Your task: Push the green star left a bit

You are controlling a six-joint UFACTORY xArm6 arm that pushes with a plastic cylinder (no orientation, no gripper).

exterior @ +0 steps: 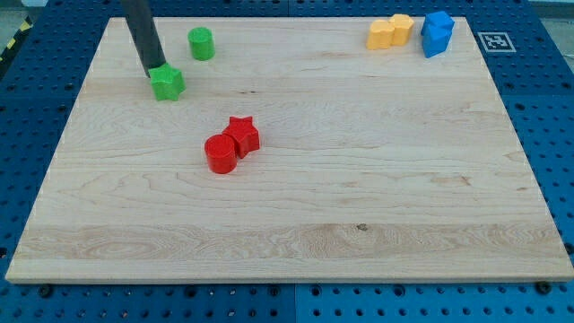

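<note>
My tip touching green star, two green, two red, yellow, blue blocks, no gripper.

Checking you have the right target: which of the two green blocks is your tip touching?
The green star: my tip rests against its upper-left edge. The green cylinder stands apart, toward the view's upper left.
</note>
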